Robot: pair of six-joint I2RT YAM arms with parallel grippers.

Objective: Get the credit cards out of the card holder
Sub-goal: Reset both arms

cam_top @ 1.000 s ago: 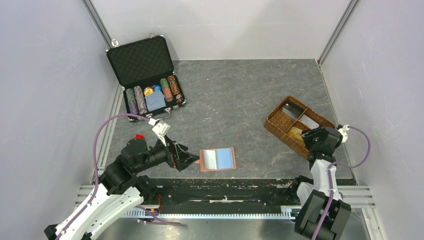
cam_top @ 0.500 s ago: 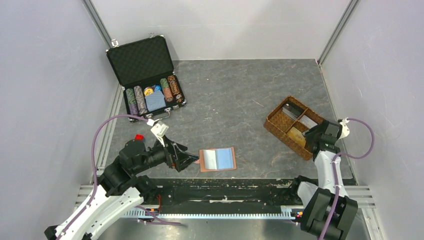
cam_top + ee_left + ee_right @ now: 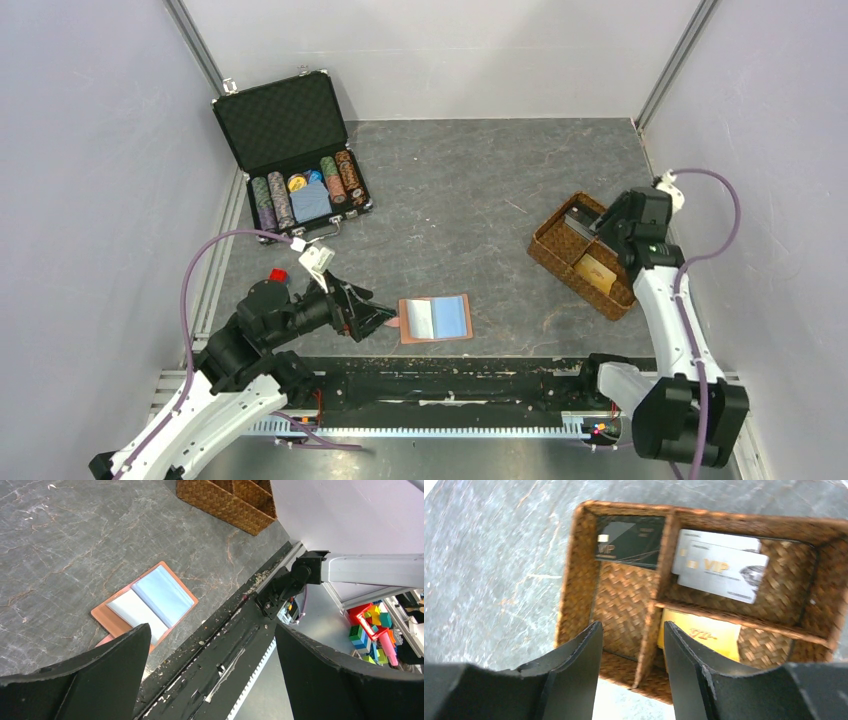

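Card holder (image 3: pixel 435 319) open flat, pale-blue lining

Top external view: fixed high at the near side, looking down and forward over the whole desk (image 3: pixel 450 190). Left wrist view: low and oblique, facing across the card holder (image 3: pixel 145 605) toward the woven tray (image 3: pixel 225 500) beyond. Right wrist view: close above the woven tray, looking almost straight down into its compartments. All three views share the woven tray. The top external and left wrist views share the card holder.
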